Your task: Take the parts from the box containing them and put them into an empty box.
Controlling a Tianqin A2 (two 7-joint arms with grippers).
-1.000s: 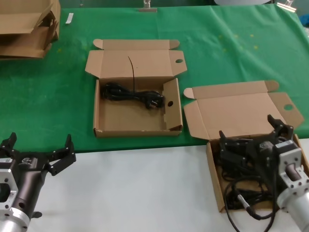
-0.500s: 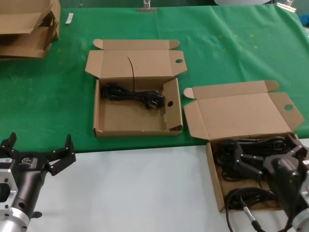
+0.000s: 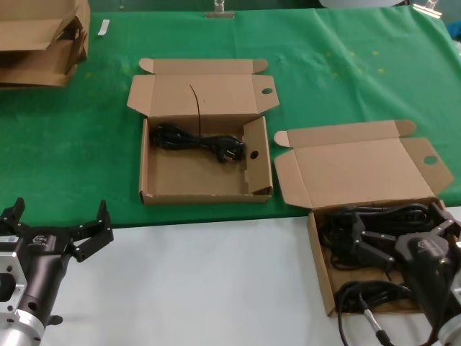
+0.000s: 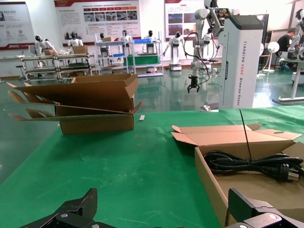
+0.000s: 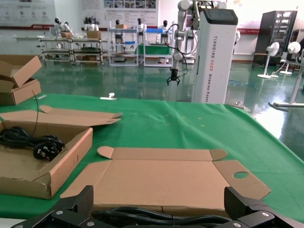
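Note:
The box containing the parts [image 3: 321,268] sits at the near right with its lid [image 3: 360,169] folded back. Several black cords [image 3: 378,292] lie coiled inside. My right gripper [image 3: 403,229] is open low over these cords, one finger on each side of the pile, gripping nothing. In the right wrist view the cords [image 5: 156,219] lie just under the right gripper [image 5: 159,199]. The second box [image 3: 205,189], with an upright holed flap [image 3: 253,155], holds one cord [image 3: 198,142]. My left gripper [image 3: 61,205] waits open at the near left.
A stack of open cardboard [image 3: 43,43] boxes lies at the far left back. Green cloth [image 3: 346,72] covers the far part of the table, and white tabletop [image 3: 202,288] is nearest me. In the left wrist view the second box's wall [image 4: 209,185] is close beside my left gripper [image 4: 163,202].
My right gripper has shifted level over the cords in the near right box and its fingers stand as wide apart as before. The left arm has not moved.

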